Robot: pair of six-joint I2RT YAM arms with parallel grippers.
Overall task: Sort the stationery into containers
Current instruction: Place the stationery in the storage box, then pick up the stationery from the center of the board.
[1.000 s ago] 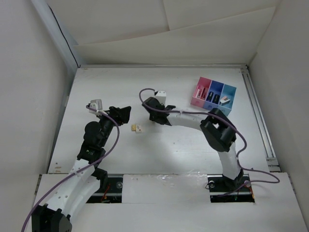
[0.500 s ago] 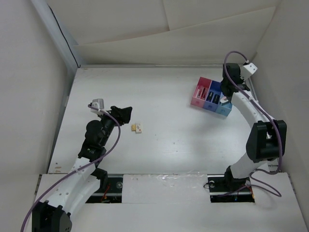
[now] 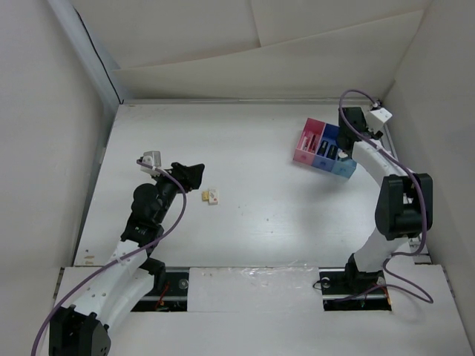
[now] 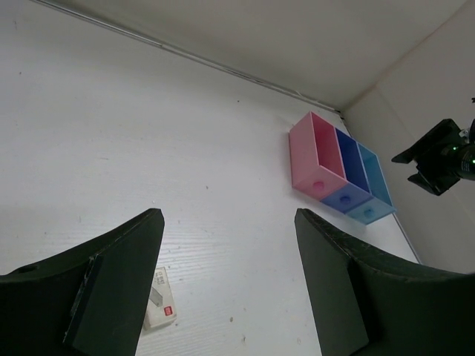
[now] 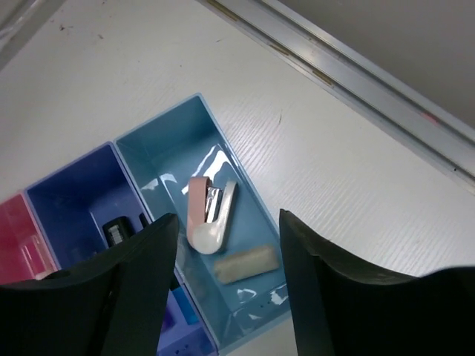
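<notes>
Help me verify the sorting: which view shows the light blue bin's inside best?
Right wrist: it looks down into the light blue bin, showing a pink-white clip-like item and a cream block. Top external shows it tiny, beside the right arm; left wrist, distant, contents hidden.

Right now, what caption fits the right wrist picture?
Open right gripper above light blue bin containing stapler and cream block.

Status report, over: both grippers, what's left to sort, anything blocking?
Left gripper open, empty, near the unsorted cream blocks. Right gripper open, empty, over the light blue bin. No obstruction seen.
</notes>
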